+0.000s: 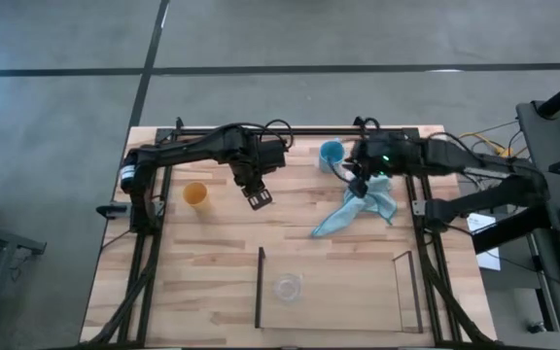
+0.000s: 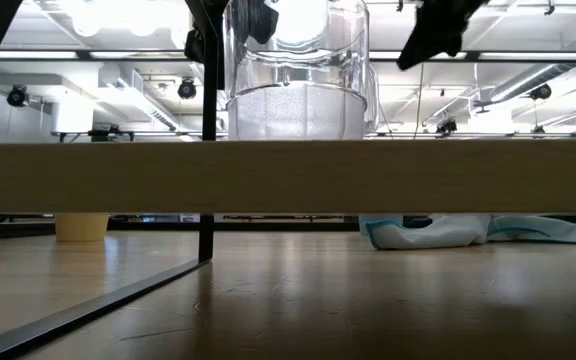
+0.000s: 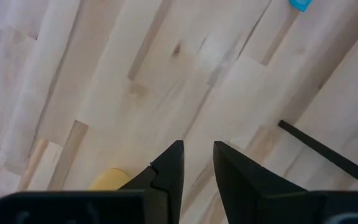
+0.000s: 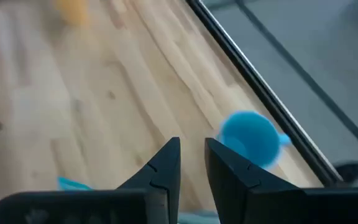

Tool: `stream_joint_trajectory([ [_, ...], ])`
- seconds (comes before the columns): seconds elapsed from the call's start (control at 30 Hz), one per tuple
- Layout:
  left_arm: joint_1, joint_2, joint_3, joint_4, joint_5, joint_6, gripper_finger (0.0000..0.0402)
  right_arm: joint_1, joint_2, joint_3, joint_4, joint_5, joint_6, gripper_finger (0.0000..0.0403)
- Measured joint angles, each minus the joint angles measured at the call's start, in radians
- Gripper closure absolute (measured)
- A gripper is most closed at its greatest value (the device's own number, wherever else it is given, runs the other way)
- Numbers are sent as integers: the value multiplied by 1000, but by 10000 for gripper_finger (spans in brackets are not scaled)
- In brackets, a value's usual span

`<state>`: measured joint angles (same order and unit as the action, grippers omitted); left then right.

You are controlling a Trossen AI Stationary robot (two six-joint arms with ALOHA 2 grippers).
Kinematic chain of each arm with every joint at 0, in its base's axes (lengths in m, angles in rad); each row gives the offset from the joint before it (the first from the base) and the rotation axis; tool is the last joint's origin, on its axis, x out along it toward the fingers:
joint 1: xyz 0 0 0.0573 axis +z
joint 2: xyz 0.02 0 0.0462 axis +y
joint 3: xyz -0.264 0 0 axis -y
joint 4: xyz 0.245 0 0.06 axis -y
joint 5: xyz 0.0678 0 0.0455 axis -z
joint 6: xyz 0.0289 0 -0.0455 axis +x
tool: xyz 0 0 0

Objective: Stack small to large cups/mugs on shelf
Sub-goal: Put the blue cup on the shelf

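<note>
The clear cup [image 1: 287,287] stands upright on the shelf [image 1: 261,288], a thin dark rod frame by the table's [image 1: 212,253] near edge, close to the frame's left upright. The yellow-orange cup [image 1: 195,194] stands toward the table's left side, apart from the shelf. The light blue mug [image 1: 331,154] stands near the far edge, right of centre, beside a crumpled light blue cloth [image 1: 358,209]. The left end effector [image 1: 259,199] hangs over bare wood just right of the yellow-orange cup, its fingers [image 3: 169,168] nearly together and holding nothing. The right end effector [image 1: 359,187] hovers above the cloth's far end, next to the mug, fingers [image 4: 166,165] likewise a narrow gap apart and empty
</note>
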<state>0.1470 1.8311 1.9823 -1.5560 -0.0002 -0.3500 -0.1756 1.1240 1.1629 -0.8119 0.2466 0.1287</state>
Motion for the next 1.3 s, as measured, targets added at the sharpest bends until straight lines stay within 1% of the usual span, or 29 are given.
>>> stream_joint_trajectory([
  [0.1, -5, -9, 0, -1, 1, 0, 329, -62, 86, 69, -91, -1, -17, 335],
  [0.23, -9, -22, -1, 1, 2, 10, 329, -130, 197, 135, -178, -32, -39, 335],
  [0.33, -10, -31, -1, 2, 1, 45, 329, -164, 267, 166, -184, -69, -73, 335],
  [0.47, -10, -33, -2, 2, 1, 56, 329, -191, 360, 201, -187, -72, -149, 335],
  [0.57, -10, -33, -2, 1, 1, 106, 329, -206, 416, 218, -189, -81, -206, 335],
  [0.63, -10, -33, -2, 2, 1, 128, 329, -217, 449, 228, -208, -121, -234, 335],
  [0.73, -11, -33, -3, 0, 1, 133, 329, -230, 485, 234, -235, -176, -247, 335],
  [0.9, -11, -33, -3, -5, 1, 182, 329, -253, 526, 235, -237, -182, -318, 335],
  [1.2, -10, -34, -3, -6, 1, 230, 329, -325, 560, 235, -236, -182, -339, 343],
  [1.23, -10, -34, -3, -6, 0, 231, 329, -336, 563, 235, -236, -186, -339, 344],
  [1.3, -10, -34, -3, -5, 0, 231, 329, -354, 571, 235, -234, -232, -336, 344],
])
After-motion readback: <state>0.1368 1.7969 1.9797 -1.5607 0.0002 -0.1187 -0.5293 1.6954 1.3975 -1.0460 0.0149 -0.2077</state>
